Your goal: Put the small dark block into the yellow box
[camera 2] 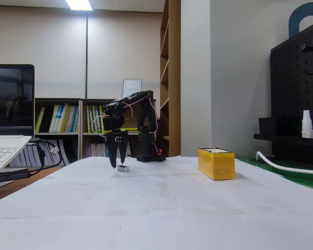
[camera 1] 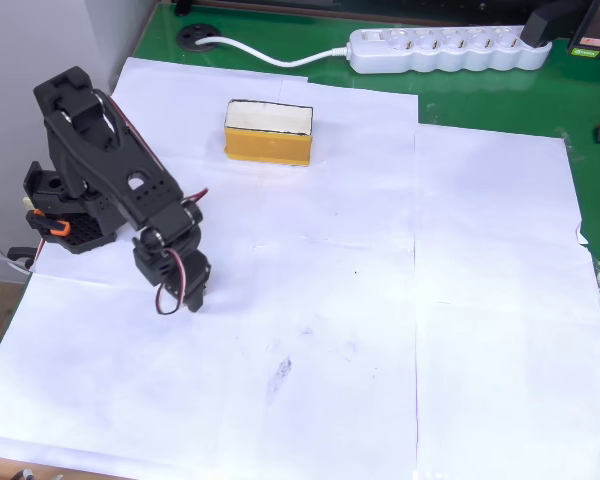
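The small dark block (camera 2: 123, 168) lies on the white paper, a tiny piece with a pale face toward the fixed view. My black gripper (camera 2: 118, 163) points straight down just above it, jaws a little apart, the block sitting at the tip of the finger on the right in the fixed view. From overhead the gripper (camera 1: 193, 299) stands at the left of the paper. The yellow box (camera 1: 268, 146) sits farther back and to the right, open side up with a cream inside. In the fixed view the yellow box (camera 2: 216, 164) stands well right of the gripper.
White paper sheets (camera 1: 380, 330) cover a green table. A white power strip (camera 1: 445, 50) with its cable lies along the far edge. The arm's base (camera 1: 65, 215) stands at the left edge. A laptop (camera 2: 5, 140) sits at the left of the fixed view.
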